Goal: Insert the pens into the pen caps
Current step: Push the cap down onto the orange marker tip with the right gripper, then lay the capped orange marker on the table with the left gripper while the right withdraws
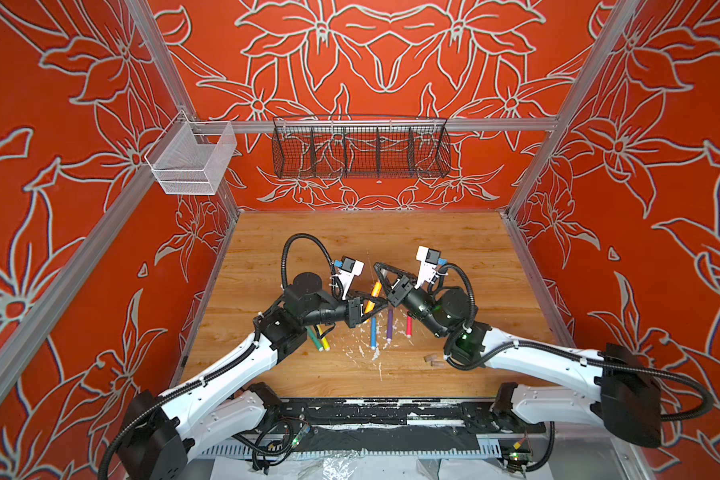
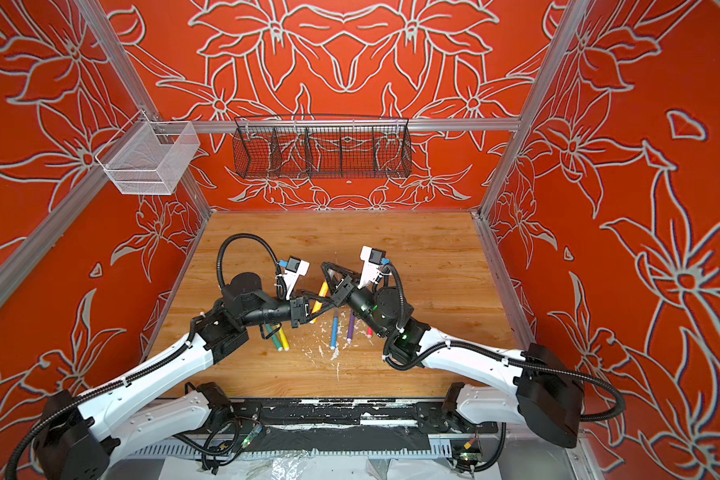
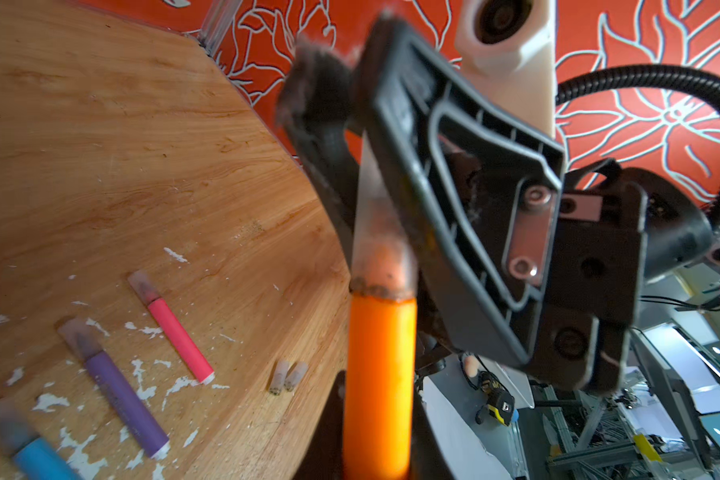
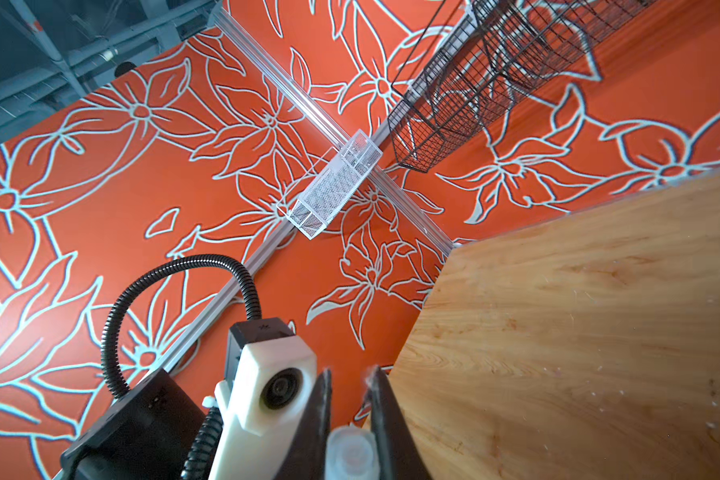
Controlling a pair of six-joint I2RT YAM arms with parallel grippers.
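My left gripper [image 3: 377,415] is shut on the orange pen [image 3: 379,374], which it holds above the table [image 1: 433,257]. A translucent pen cap [image 3: 381,257] sits on the pen's tip, and my right gripper [image 4: 350,374] is shut on that cap [image 4: 352,453]. In both top views the two grippers [image 1: 381,305] [image 1: 377,266] [image 2: 327,301] [image 2: 325,266] meet at mid-table around the orange pen [image 1: 376,288] [image 2: 321,291]. The pink [image 3: 179,336], purple [image 3: 121,399] and blue [image 3: 38,457] pens lie capped on the wood. The green [image 1: 313,337] and yellow [image 1: 323,338] pens lie partly under my left arm. Two loose caps [image 3: 287,376] [image 1: 433,359] lie side by side.
White paint flecks [image 1: 366,353] scatter the wood around the lying pens. A black wire basket [image 1: 360,149] hangs on the back wall and a white mesh basket [image 1: 192,160] on the left rail. Red patterned walls close in three sides.
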